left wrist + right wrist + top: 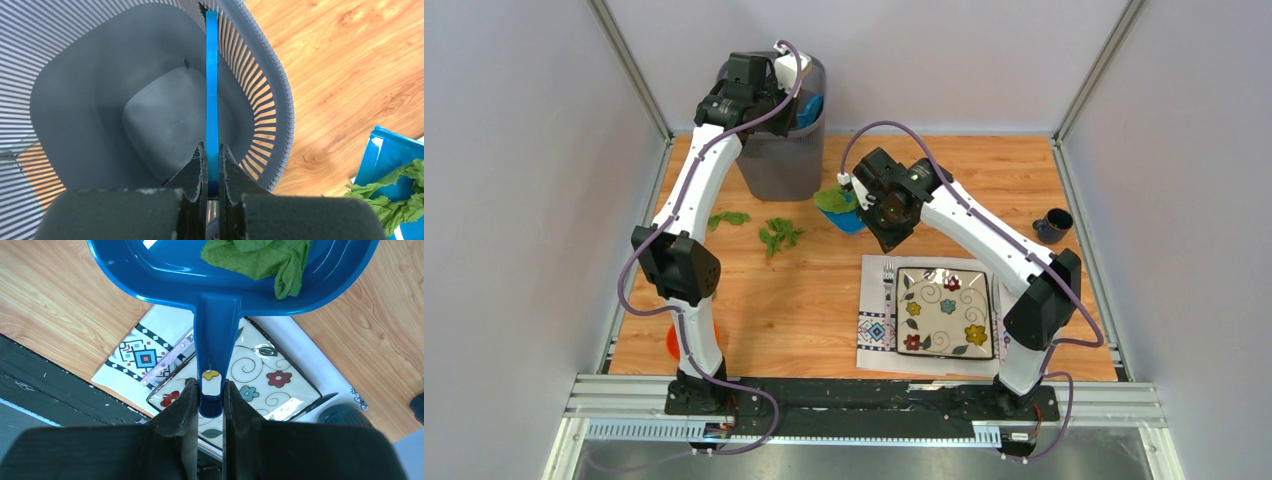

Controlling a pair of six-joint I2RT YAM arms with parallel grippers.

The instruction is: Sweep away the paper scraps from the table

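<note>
Green paper scraps lie on the wooden table in two clusters, one on the left and one nearer the middle. More scraps sit in a blue dustpan. My right gripper is shut on the dustpan's handle and holds it near the table's middle. My left gripper is shut on a thin blue tool, seen edge-on, above the open grey slatted bin. In the top view the left gripper is over the bin.
A flowered square plate lies on a white patterned placemat with a fork at the front right. A dark cup stands at the right edge. An orange bowl shows partly behind the left arm. Grey walls enclose the table.
</note>
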